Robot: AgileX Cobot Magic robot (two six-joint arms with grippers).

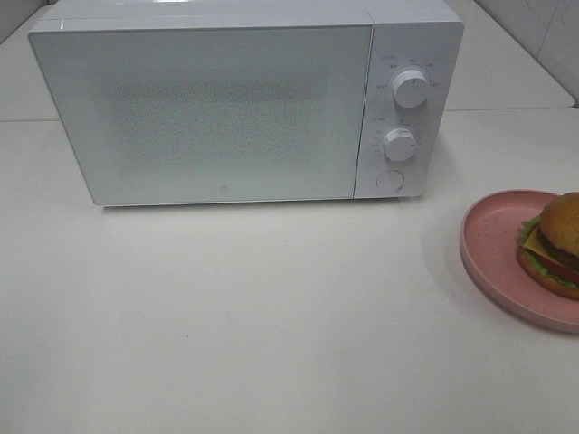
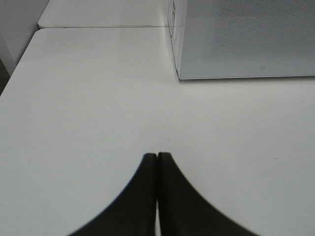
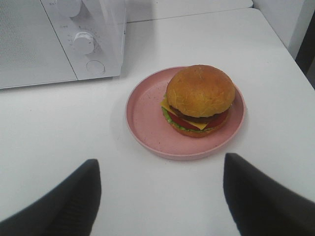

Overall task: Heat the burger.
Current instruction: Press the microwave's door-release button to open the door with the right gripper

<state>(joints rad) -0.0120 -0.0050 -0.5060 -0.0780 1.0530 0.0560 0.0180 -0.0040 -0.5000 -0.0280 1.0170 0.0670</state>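
The burger (image 1: 554,244) (image 3: 199,100), with a golden bun, cheese, lettuce and tomato, sits on a round pink plate (image 1: 493,249) (image 3: 147,118) at the table's right edge. A white microwave (image 1: 217,104) (image 3: 49,39) stands at the back with its door closed. My right gripper (image 3: 160,189) is open, its dark fingers (image 3: 69,196) spread wide just short of the plate, touching nothing. My left gripper (image 2: 157,160) is shut with nothing in it, over bare table to the left of the microwave (image 2: 246,39). Neither gripper shows in the exterior high view.
Two knobs (image 1: 410,89) (image 1: 399,144) and a round button (image 1: 390,180) sit on the microwave's right panel. The white table (image 1: 253,316) runs wide in front of it. A second table surface (image 2: 98,12) joins behind at the left.
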